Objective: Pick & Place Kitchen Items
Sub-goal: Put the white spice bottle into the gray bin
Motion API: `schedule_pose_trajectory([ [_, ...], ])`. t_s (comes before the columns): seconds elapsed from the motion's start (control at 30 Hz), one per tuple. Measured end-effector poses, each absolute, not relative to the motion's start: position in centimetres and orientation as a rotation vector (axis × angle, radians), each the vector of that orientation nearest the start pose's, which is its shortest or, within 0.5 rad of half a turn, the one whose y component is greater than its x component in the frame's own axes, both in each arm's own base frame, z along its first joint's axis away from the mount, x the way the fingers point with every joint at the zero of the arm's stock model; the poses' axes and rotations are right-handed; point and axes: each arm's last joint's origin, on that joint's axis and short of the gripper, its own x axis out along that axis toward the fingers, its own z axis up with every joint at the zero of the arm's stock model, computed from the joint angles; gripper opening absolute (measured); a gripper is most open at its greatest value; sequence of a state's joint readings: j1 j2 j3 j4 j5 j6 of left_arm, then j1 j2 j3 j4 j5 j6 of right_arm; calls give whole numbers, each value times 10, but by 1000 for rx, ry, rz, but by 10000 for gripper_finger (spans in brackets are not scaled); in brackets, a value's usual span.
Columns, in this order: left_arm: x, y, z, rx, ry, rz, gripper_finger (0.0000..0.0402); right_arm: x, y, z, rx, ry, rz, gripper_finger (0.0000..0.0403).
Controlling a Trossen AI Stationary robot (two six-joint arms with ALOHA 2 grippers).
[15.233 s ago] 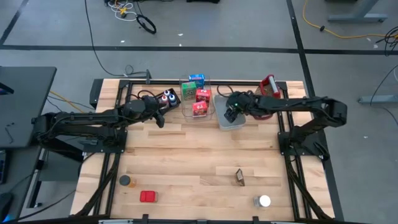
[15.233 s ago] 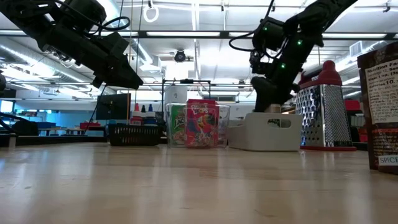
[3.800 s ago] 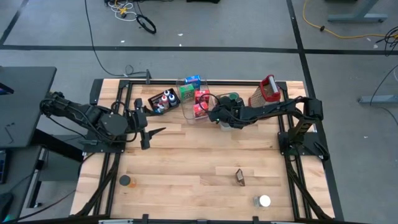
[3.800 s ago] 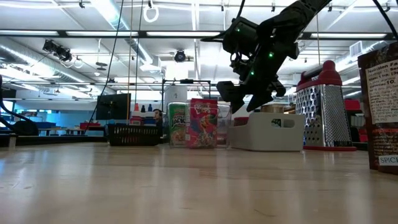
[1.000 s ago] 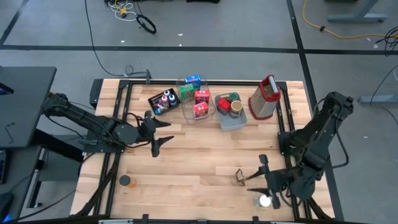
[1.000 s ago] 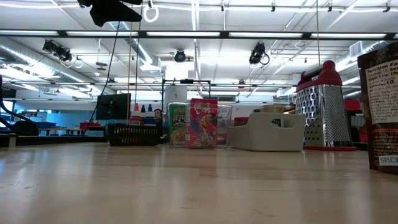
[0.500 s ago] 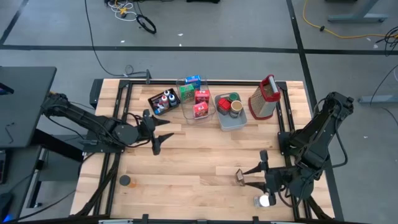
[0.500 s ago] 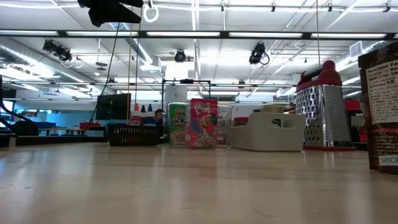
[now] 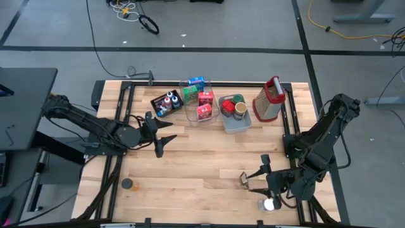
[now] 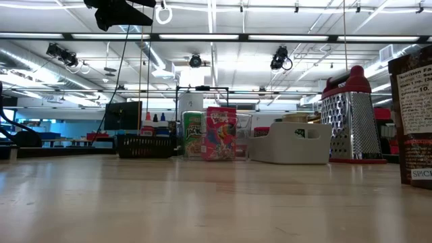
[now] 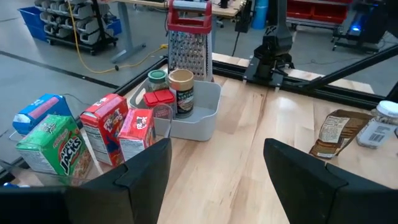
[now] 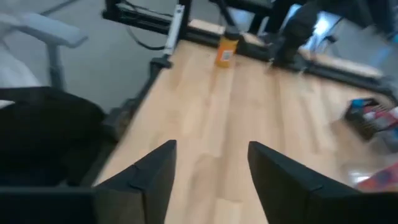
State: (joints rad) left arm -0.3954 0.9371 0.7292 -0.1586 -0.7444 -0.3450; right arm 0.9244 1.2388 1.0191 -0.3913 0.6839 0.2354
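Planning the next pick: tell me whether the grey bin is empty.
Not empty. The grey bin holds a red box and two jars.

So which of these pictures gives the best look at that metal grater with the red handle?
The low view: the grater stands large and side-on, showing its holes and red handle. The left wrist view shows its front, smaller, behind the grey bin. The high view shows it from above. The right wrist view misses it.

Worktop [image 9: 202, 152]: bottle tray [image 9: 166, 101] at 11 o'clock; box bin [image 9: 197, 98] at 12, just right of tray; bin with cans [image 9: 234, 114] right of that; grater [image 9: 269, 101] at 1. Spice jar [image 9: 128, 184] at 8. Pouch [image 9: 243, 180] at 5, capped jar [image 9: 269, 204] beyond, toward edge.
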Motion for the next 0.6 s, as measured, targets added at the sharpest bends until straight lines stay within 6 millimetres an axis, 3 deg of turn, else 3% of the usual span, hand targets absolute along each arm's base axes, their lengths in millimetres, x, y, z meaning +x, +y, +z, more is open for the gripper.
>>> schedule_pose_trajectory([
  [0.2, 191, -58, 292, -151, 244, 395, 265, 162, 201, 299, -111, 567, 293, 259],
  [0.33, 191, -58, 292, -156, 243, 396, 265, 155, 211, 290, 4, 686, 351, 271],
  [0.6, 191, -58, 292, -158, 242, 396, 265, 158, 237, 234, -5, 942, 240, 272],
])
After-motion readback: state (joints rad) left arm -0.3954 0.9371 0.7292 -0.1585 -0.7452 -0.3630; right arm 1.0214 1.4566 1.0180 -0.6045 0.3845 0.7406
